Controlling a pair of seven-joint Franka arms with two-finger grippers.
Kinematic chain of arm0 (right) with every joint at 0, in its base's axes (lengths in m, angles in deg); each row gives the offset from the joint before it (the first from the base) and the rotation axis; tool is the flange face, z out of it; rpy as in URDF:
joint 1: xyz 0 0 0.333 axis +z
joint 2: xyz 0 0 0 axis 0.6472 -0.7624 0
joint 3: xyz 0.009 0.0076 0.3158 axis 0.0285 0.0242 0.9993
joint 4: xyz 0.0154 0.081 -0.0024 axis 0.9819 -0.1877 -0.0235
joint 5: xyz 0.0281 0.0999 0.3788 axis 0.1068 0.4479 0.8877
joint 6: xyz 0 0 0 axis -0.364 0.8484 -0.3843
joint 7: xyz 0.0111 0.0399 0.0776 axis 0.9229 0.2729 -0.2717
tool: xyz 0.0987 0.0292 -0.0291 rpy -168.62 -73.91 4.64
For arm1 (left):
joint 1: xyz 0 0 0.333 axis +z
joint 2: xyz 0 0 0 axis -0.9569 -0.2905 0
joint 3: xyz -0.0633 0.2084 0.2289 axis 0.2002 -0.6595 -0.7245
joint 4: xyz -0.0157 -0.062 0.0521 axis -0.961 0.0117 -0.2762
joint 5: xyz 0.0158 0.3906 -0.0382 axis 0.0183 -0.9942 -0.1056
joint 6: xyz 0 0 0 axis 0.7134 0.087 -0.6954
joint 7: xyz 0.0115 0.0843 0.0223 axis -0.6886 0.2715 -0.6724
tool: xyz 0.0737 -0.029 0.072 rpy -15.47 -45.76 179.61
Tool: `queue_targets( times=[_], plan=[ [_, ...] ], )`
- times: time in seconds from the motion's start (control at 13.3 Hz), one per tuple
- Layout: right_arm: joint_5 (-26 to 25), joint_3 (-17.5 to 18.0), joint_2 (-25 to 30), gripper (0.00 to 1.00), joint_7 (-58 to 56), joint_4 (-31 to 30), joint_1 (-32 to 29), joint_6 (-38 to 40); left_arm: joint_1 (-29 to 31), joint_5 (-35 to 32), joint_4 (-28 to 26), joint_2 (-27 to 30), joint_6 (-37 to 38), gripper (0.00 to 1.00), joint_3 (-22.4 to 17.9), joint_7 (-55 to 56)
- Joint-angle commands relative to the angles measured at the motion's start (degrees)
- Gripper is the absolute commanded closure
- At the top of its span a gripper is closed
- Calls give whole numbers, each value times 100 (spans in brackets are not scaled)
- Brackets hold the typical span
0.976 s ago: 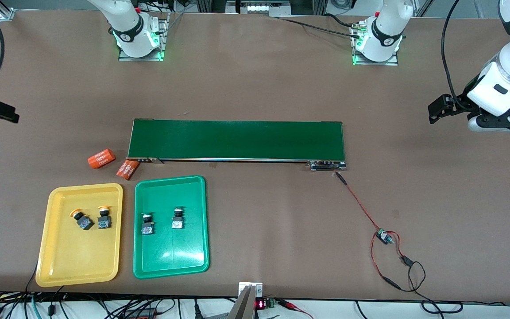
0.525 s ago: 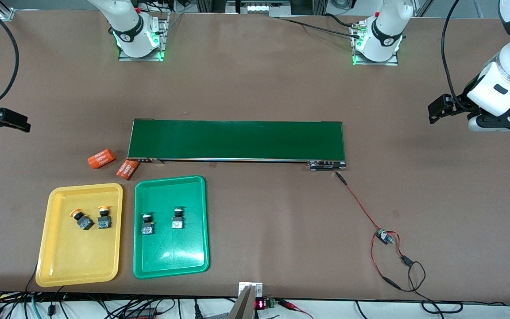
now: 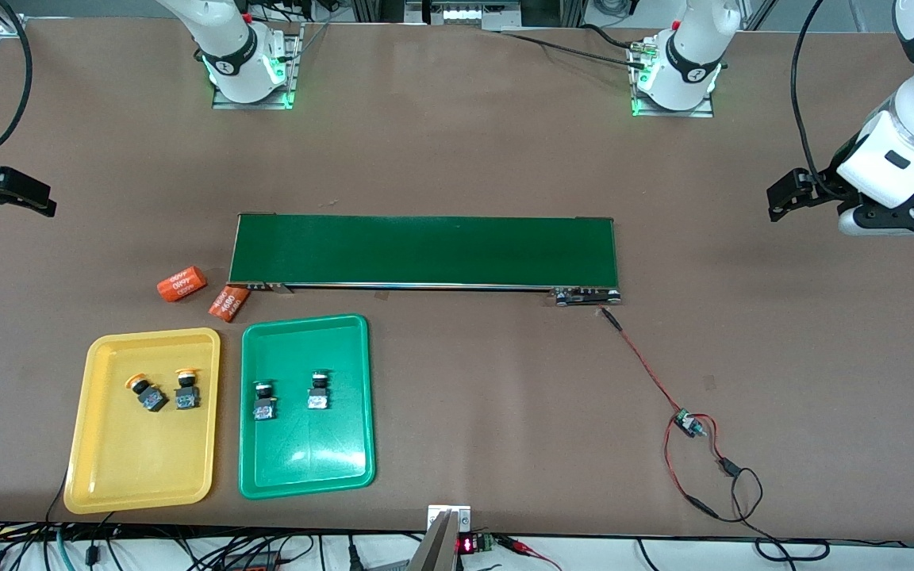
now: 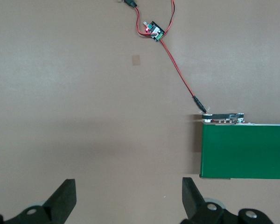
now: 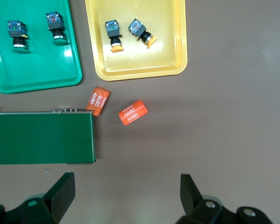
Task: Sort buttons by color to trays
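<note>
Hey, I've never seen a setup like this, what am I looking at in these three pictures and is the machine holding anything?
These are two white robot arms bolted to a brown table. The big picture looks down from across the table; the other two come from cameras on each arm's wrist.

The left claw is open over bare table near one end of the dark-green conveyor belt. The right claw is open over the table at the belt's other end. Neither holds anything.

Nearer the front camera than the belt lie a yellow tray with two yellow-orange buttons in it and a green tray with two green buttons. So the buttons look sorted by colour. Two orange cylinders lie between trays and belt. A red-wired circuit board sits toward the left arm's end.
</note>
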Motion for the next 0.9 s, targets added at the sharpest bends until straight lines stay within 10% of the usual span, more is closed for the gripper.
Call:
queue_targets(
  times=[0.0, 0.83],
  plan=[
    [58, 18, 322, 0, 72, -377, 5, -154, 34, 57, 164, -64, 117, 0, 33, 16],
    [84, 27, 331, 0, 310, -262, 102, -83, 34, 57, 164, -64, 117, 0, 33, 16]
  ],
)
